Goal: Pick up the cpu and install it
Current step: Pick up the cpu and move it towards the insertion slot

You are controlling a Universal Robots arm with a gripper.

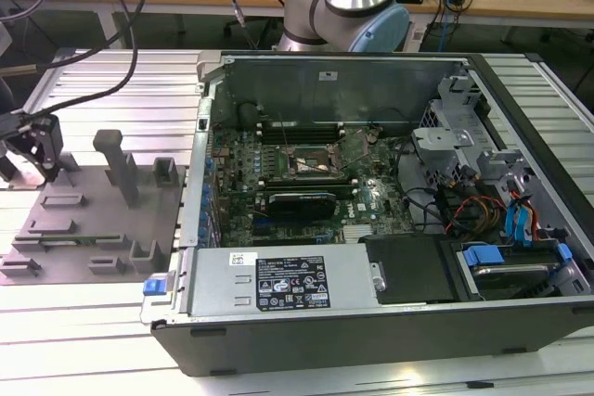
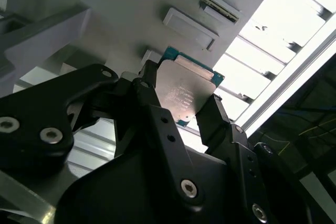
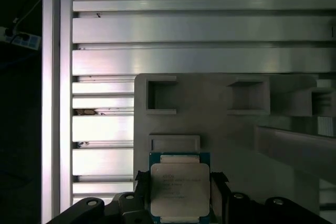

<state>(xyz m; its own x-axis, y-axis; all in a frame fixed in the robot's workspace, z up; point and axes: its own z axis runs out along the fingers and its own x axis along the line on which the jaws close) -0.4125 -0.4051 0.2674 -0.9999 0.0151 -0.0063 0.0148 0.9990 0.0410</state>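
The cpu [image 2: 184, 95] is a small square chip with a pale metal top and a green edge. In both wrist views it sits between my gripper's black fingers [image 2: 152, 85], which press on two opposite edges. My gripper [image 2: 181, 92] is shut on the cpu [image 3: 179, 190], just over the grey fixture plate [image 3: 210, 129]. In the exterior view my gripper [image 1: 37, 150] hangs at the far left, above the plate's [image 1: 93, 220] back corner. The dark socket frame [image 1: 311, 162] lies on the motherboard inside the open computer case [image 1: 371, 322], well to the exterior view's right.
The fixture plate carries upright grey posts [image 1: 121, 169] and blocks [image 1: 164, 172] close to my gripper. A ribbed aluminium table [image 3: 184, 59] lies under everything. The case's raised side wall [image 1: 197, 183] stands between plate and motherboard. A labelled silver box [image 1: 283, 282] sits along the case's front.
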